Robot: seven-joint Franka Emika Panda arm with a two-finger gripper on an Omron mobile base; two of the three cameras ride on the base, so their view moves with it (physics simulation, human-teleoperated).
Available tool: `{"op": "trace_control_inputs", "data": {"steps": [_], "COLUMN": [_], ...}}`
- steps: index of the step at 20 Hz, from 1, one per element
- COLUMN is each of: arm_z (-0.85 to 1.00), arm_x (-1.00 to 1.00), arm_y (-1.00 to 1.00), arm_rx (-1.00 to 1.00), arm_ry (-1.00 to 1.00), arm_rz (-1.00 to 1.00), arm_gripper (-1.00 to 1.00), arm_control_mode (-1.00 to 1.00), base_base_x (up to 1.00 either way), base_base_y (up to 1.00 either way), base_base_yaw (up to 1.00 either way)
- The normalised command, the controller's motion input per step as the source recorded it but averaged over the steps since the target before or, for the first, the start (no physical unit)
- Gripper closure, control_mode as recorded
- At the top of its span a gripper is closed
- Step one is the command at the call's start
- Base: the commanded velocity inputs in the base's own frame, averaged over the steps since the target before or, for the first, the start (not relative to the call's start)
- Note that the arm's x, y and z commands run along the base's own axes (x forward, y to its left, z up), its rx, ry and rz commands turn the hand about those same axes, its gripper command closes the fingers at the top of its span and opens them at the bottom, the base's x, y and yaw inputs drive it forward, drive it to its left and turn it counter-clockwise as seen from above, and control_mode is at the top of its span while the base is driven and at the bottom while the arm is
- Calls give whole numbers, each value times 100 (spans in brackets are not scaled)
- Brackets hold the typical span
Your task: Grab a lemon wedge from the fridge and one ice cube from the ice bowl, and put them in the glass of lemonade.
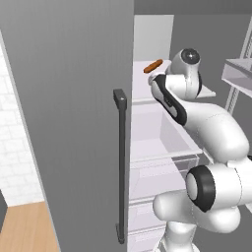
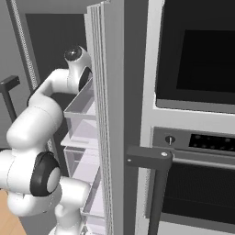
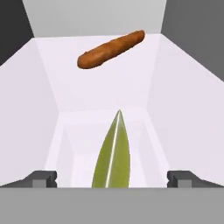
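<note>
- The fridge stands with its matte grey left door filling the left half of the left base view; a long black bar handle runs down that door's right edge.
- Right of the handle the fridge is open, showing white shelves and a clear drawer below them.
- An orange-brown sausage lies on the upper white shelf, near its back edge.
- The white arm reaches up from the lower right of the left base view and into the fridge at that shelf's level.
- In the hand view the sausage lies at a slant toward the far end of the white shelf.
- The lemon wedge lies on the same shelf, nearer the hand than the sausage and well apart from it, its pointed end aimed toward the back wall.
- The gripper is spread wide, one dark tip at each side of the wedge, touching nothing.
- In the right base view the fridge's right door stands edge-on, with door bins on its left face.
- Right of the door is a built-in oven.
</note>
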Motion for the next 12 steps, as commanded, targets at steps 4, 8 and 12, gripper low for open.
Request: {"op": "trace_control_inputs", "data": {"steps": [4, 8, 12], "arm_z": [-16, -29, -8], "arm_x": [0, 0, 6], "arm_y": [0, 4, 0], "arm_rx": [0, 0, -1], "arm_ry": [0, 0, -3], "arm_rz": [0, 0, 0], "arm_gripper": [-100, 100, 100], "arm_control_mode": [-100, -100, -100], "base_base_x": [0, 0, 0], "base_base_y": [0, 0, 0], "base_base_yaw": [0, 0, 0]}}
